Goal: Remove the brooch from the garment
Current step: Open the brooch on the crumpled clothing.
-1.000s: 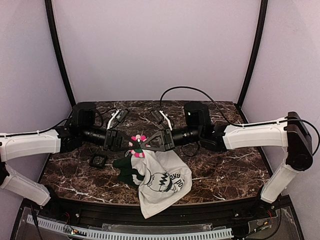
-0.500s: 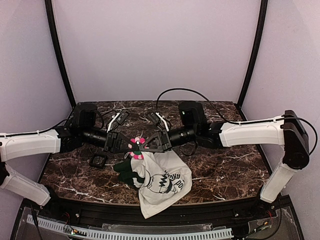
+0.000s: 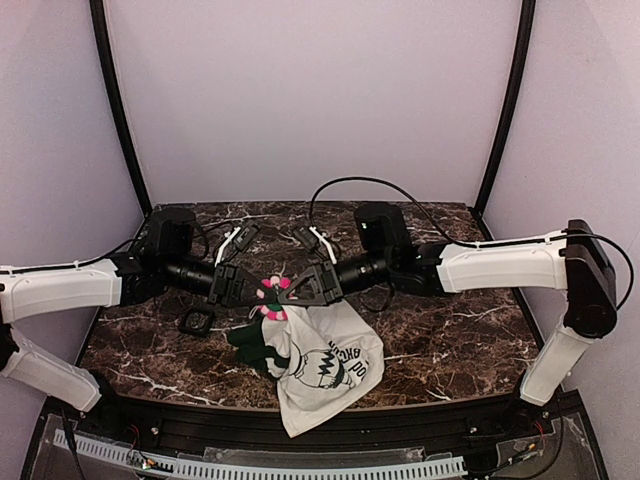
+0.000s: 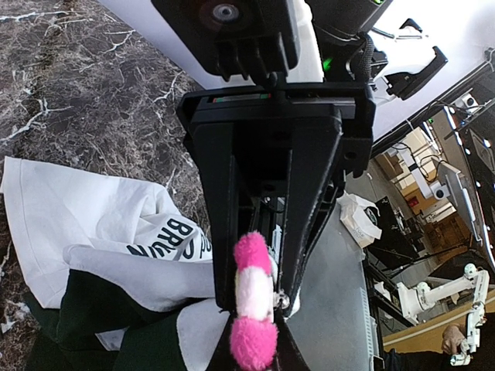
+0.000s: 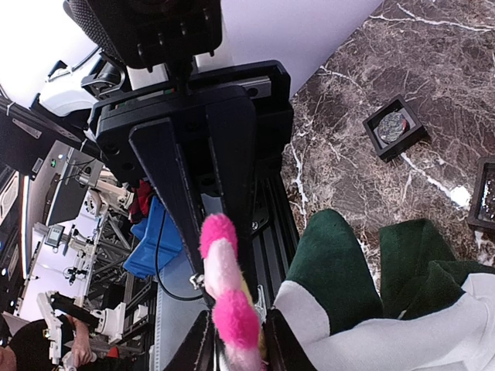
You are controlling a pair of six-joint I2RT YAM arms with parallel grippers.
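2 arms meet above the table (image 3: 450, 330): the left hand (image 3: 257, 290) and right hand (image 3: 289, 290) face tip to tip, the brooch (image 3: 272, 294) between them at the shirt's (image 3: 325, 365) raised top. Bare marble lies right of and behind the shirt. Its hem hangs over the near edge. A black frame (image 3: 197, 321) sits left. Legible print: "BRUIN" and "OD", the rest folded. The left hand is clenched, on what I cannot tell. The right hand's fingers flank the brooch, grip unclear.
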